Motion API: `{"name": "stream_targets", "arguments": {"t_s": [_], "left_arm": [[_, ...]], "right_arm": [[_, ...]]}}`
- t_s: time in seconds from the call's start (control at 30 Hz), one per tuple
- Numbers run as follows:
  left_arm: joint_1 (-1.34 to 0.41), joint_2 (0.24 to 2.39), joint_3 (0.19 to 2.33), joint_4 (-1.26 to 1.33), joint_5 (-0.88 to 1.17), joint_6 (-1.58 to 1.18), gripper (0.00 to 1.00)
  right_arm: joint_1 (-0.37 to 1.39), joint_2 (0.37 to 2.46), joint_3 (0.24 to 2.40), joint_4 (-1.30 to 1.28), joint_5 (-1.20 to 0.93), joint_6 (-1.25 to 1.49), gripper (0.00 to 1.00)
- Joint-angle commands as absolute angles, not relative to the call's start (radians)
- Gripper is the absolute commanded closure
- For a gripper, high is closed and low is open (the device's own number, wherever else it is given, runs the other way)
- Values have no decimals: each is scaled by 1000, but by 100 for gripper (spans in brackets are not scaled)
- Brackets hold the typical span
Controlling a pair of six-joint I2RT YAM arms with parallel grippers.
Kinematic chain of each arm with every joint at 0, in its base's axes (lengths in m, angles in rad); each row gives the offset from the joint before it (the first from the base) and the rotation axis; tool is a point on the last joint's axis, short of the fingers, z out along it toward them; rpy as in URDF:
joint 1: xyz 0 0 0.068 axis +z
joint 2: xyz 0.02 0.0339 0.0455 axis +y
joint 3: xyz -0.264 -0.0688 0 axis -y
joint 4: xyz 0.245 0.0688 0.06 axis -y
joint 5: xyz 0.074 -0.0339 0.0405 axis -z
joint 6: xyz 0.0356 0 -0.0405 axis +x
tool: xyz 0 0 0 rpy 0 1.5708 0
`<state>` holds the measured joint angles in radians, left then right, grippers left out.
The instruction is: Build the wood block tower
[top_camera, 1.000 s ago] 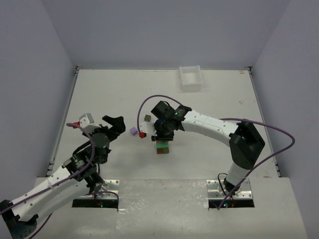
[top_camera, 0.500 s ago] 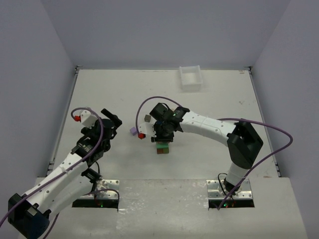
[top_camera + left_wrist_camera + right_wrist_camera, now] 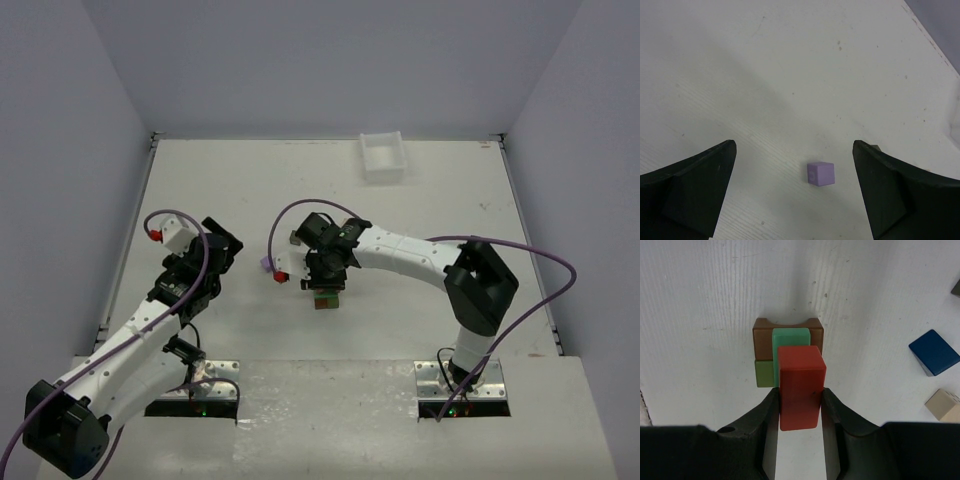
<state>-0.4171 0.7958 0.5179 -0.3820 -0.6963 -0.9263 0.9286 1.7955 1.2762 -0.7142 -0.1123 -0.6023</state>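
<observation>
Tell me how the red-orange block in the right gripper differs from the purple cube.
The red-orange block is an elongated bar; the purple cube is a small cube. The red-orange block is clamped in the right gripper over the tower; the purple cube lies loose on the table ahead of the open left gripper. Both are plain painted blocks.
</observation>
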Motion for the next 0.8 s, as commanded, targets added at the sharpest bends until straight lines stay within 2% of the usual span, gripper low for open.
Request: {"name": "stream_targets", "arguments": {"t_s": [0.0,0.77], "left_arm": [[-405,766,523,-350,-689,-931,0],[-403,769,516,-332,-666,-915,0]], "right_arm": [[942,1799,1318,-701,-100,-591,74],[958,1821,1337,-709,-86,-578,65]]}}
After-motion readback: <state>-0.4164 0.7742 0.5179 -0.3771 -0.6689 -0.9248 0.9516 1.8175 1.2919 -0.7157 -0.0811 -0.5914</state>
